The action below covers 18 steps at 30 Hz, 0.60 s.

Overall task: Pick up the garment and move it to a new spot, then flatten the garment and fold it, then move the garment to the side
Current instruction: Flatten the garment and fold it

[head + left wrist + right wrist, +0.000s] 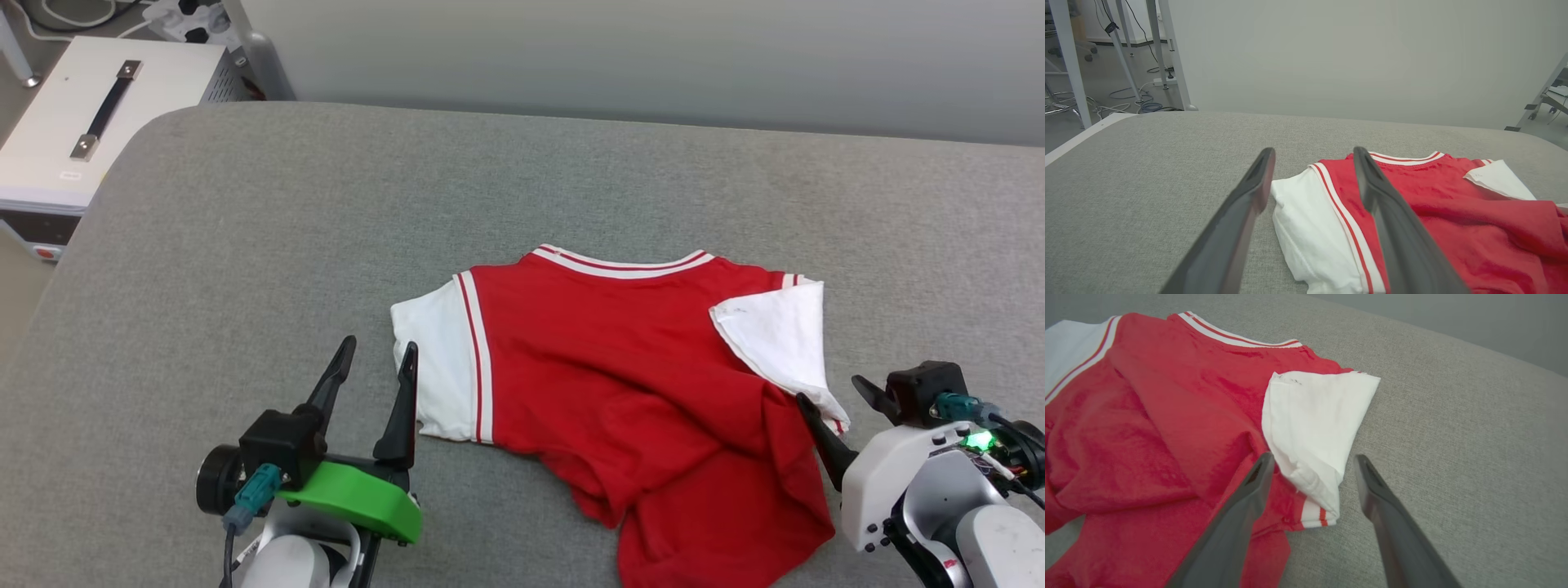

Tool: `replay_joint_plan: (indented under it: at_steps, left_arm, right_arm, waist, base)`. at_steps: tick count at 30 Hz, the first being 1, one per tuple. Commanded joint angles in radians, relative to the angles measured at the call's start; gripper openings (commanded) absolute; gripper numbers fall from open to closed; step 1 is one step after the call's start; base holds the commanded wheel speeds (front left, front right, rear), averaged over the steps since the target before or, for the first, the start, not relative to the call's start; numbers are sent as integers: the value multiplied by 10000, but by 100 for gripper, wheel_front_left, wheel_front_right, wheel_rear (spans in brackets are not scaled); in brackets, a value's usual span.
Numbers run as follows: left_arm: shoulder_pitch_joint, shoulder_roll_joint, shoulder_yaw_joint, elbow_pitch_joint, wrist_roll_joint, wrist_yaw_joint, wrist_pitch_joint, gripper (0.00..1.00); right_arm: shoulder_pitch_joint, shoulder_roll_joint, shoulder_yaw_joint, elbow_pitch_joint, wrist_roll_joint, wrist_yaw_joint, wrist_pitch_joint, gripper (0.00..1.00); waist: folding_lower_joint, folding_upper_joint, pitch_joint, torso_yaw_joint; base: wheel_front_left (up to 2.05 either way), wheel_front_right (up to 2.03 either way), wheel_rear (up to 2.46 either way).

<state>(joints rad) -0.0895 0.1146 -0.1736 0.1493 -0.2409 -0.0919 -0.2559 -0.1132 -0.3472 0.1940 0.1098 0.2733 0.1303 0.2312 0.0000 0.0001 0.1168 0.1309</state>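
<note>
left tool [380, 343] and right tool [828, 389], released, flank the garment [620, 367] on grey cloth [245, 245]; pale wall [653, 57] behind.

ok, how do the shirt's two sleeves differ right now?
Left sleeve lies flat, spread outward; right sleeve is folded in over the red shirt. Left sleeve's striped trim runs its full length in plain sight; right sleeve's peeks out at its near tip. Both are white.

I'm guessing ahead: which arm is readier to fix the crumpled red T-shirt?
Probably right: its open jaws flank the folded-over white sleeve of the red fabric T-shirt; the other sleeve lies flat.
</note>
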Motion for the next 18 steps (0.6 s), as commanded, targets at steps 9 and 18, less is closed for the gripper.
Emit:
replay_joint_plan:
  at_steps: [9, 18]
  left_arm:
    - [-315, -230, 225, 121, 205, -170, -58, 100]
    - [-370, -347, 320, 235, 326, -256, -58, 100]
  right_arm:
    - [-413, 143, -80, 448, -86, 4, 345, 43]
    - [-498, 502, -577, 596, 216, 4, 161, 0]
  waist:
    - [0, -1, 319, 204]
    - [0, -1, 357, -4]
  base:
    - [0, 0, 0]
    - [0, 0, 0]
